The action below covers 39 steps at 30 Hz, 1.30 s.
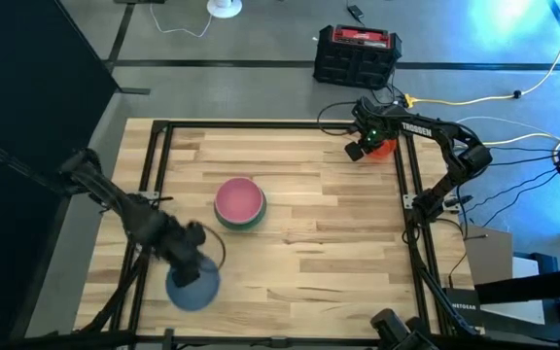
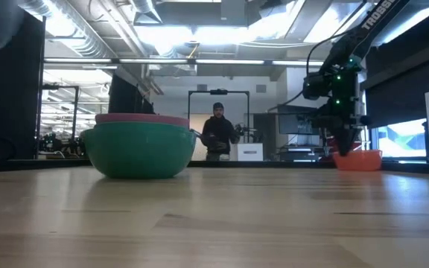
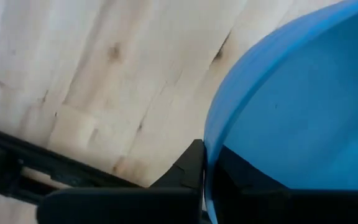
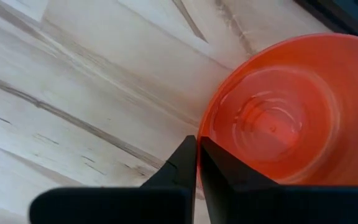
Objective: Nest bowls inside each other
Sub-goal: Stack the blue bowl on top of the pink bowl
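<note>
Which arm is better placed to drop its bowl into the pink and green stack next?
Probably the left. Its gripper is shut on the blue bowl close to the pink-in-green stack, while the right gripper holds the orange-red bowl at the table's far edge, farther away.

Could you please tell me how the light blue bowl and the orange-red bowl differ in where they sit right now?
The light blue bowl sits at the table's near left, pinched by the left gripper; the orange-red bowl sits at the far right edge, pinched by the right gripper. The blue one lies closer to the pink-in-green stack. Both are upright, each with a gripper shut on its rim.
</note>
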{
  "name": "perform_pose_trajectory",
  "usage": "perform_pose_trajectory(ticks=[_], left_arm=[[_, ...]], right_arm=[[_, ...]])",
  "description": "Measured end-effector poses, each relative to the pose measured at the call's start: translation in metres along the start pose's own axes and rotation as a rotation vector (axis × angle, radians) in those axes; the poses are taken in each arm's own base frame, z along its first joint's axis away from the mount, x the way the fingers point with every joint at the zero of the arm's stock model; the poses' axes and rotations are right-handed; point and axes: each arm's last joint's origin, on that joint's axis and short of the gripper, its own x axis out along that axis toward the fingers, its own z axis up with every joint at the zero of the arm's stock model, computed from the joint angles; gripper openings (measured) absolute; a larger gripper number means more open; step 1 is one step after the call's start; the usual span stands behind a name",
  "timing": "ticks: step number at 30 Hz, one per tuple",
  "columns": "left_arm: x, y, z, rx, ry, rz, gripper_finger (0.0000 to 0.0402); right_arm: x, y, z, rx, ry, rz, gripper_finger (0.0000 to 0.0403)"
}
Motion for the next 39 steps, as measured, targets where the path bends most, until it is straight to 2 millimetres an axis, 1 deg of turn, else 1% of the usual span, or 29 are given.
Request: perform_pose_trajectory(ticks=[3, 6, 8, 11, 13, 21, 30, 37, 39], left_arm=[[-0.029, 0.018, 0.014, -0.139, -0.073, -0.091, 0.0], [-0.05, 0.041, 0.027, -0.26, -0.193, -0.141, 0.0], [-0.057, 0.058, 0.037, -0.316, -0.242, -0.143, 0.0], [-0.061, 0.08, 0.053, -0.373, -0.279, -0.114, 0.0], [-0.059, 0.091, 0.063, -0.387, -0.289, -0.091, 0.0], [-0.035, 0.111, 0.1, -0.363, -0.241, -0.08, 0.0], [-0.008, 0.145, 0.135, -0.335, -0.195, -0.092, 0.0], [0.014, 0.149, 0.16, -0.295, -0.176, -0.07, 0.0], [0.019, 0.149, 0.164, -0.285, -0.168, -0.066, 0.0]], right_arm=[[0.0, 0.0, 0.001, -0.001, -0.013, 0.002, 0.0], [0.0, 0.0, 0.003, 0.0, -0.03, 0.01, 0.0], [0.0, 0.001, 0.004, 0.0, -0.04, 0.018, 0.0], [0.0, 0.001, 0.005, 0.001, -0.047, 0.036, 0.0], [0.0, 0.001, 0.005, 0.001, -0.046, 0.037, 0.0], [0.0, 0.002, 0.004, -0.002, -0.04, 0.048, 0.0], [0.0, 0.002, 0.003, -0.005, -0.033, 0.061, 0.0], [0.0, 0.002, 0.003, -0.006, -0.031, 0.061, 0.0], [0.0, 0.002, 0.003, -0.006, -0.029, 0.062, 0.0]])
